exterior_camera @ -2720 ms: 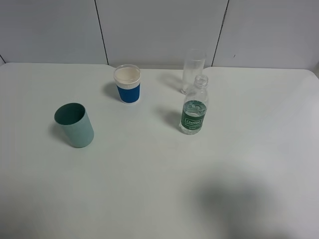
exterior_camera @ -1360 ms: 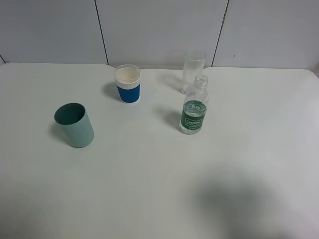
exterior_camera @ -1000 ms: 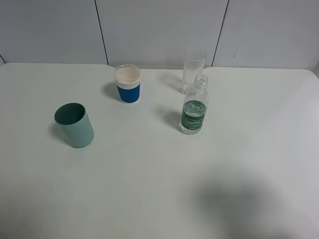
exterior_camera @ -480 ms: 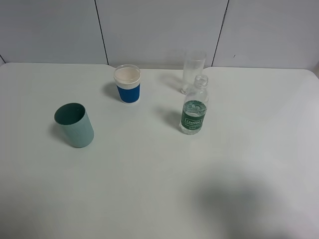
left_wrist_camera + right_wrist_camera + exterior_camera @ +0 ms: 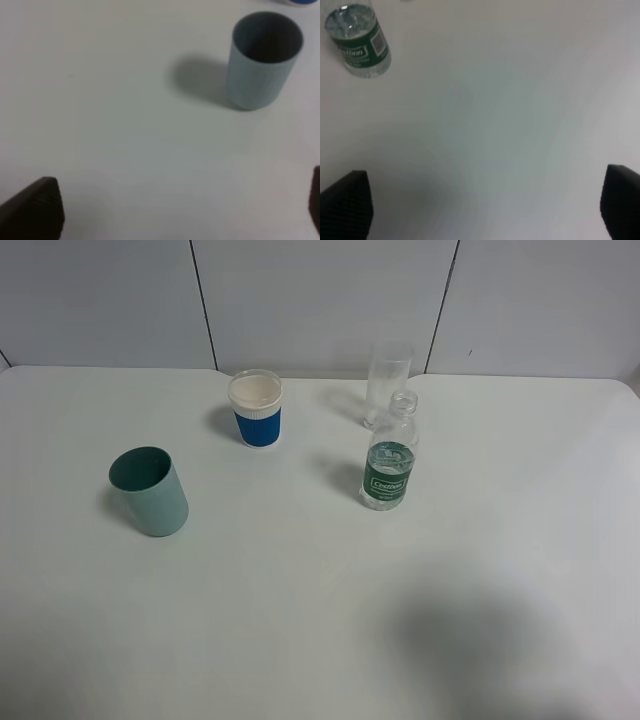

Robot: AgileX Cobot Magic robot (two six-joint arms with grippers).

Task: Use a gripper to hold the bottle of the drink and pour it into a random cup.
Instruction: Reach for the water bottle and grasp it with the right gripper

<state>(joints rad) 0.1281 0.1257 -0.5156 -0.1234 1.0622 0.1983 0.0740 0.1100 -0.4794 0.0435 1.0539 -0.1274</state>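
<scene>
On the white table (image 5: pixel 300 620), teal cup (image 5: pixel 150 492) sits at the left. The clear cup (image 5: pixel 387 380) is at upper middle, with the bottle (image 5: pixel 389 462) upright just below it. The left gripper (image 5: pixel 172 207) and right gripper (image 5: pixel 483 202) both have their fingers spread wide apart.

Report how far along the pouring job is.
Done: nothing yet. The small clear plastic bottle with the dark green label stands upright on the white table, ungripped, just in front of the tall clear tumbler. In hand: the right gripper is open and empty, with the bottle ahead of it; the left gripper is open too. To do: grasp, lift, pour.
</scene>
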